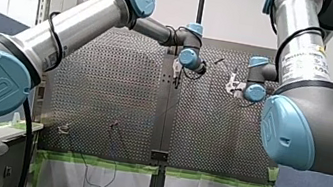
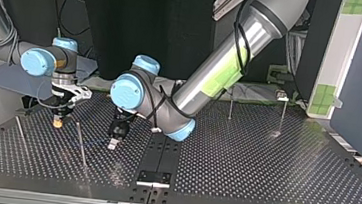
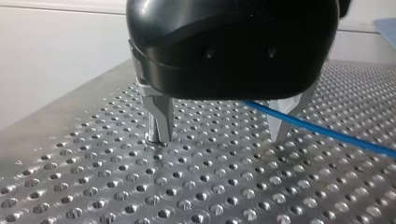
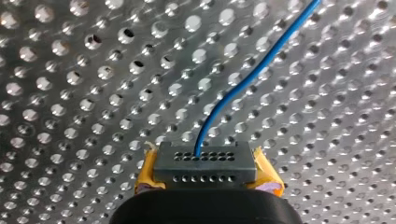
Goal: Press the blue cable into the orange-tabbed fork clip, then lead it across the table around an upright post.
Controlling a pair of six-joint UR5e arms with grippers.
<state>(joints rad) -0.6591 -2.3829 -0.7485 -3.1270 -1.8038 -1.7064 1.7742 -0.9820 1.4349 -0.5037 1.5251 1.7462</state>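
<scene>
Front camera looks over the worktop (image 1: pixel 94 87) from high behind; top camera faces back, low, from its far edge. Wrist cameras sit close above it.

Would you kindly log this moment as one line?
left tool: open, down at table, blue cable alongside | right tool: shut on grey connector block

A perforated metal table (image 1: pixel 101 108) has a black strip (image 2: pixel 161 153) down its middle. In the front view, green tape (image 1: pixel 98 161) edges its near side above white sheets (image 1: pixel 60 178). A dark curtain (image 2: pixel 142 18) hangs behind it in the top view
</scene>
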